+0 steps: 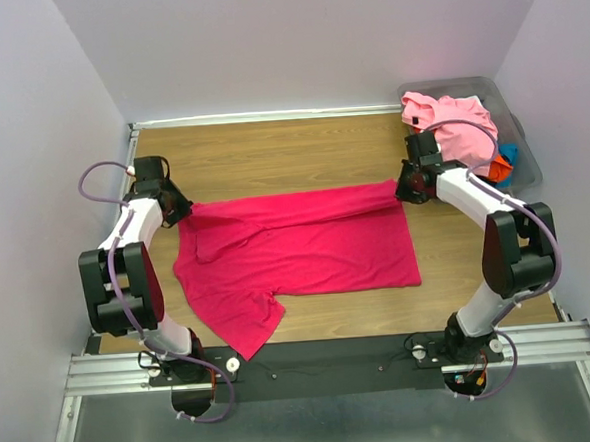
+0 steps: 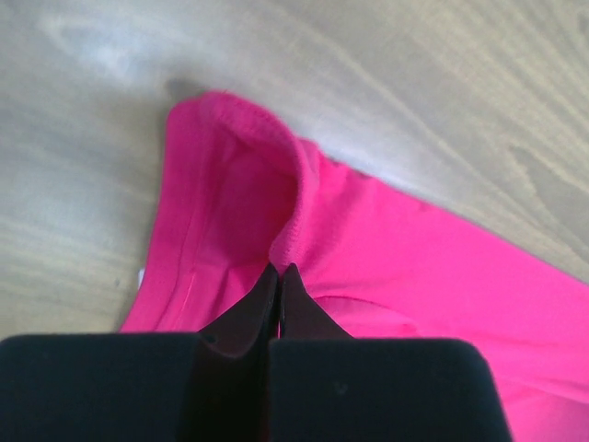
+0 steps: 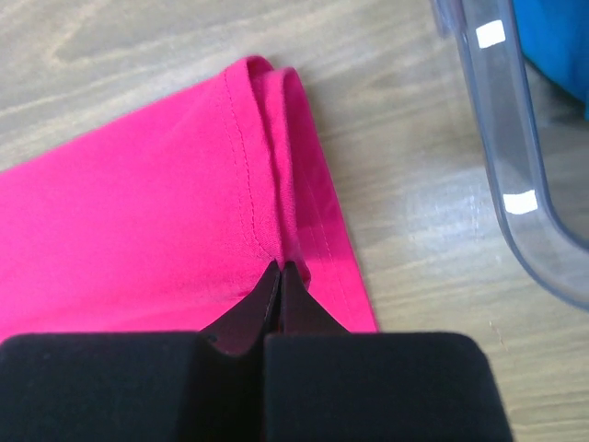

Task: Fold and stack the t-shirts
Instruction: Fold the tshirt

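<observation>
Tightly pinched, the left gripper [image 2: 279, 276] clamps a ribbed edge of the crimson t-shirt [image 1: 307, 245]. The right gripper [image 3: 281, 272] is likewise closed on the stitched hem corner. The shirt lies flat on the wooden table [image 1: 270, 147], long axis left to right, hem rightward. Just beside the right gripper, a plastic bin [image 1: 437, 85] holds a pink shirt [image 1: 449, 121], orange cloth [image 1: 500, 172] and blue cloth [image 1: 509, 153].

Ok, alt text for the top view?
A crimson t-shirt lies on a wooden table, its far edge pinched by the left claw at the collar and the right claw at the hem. A grey bin of other shirts sits far right.
</observation>
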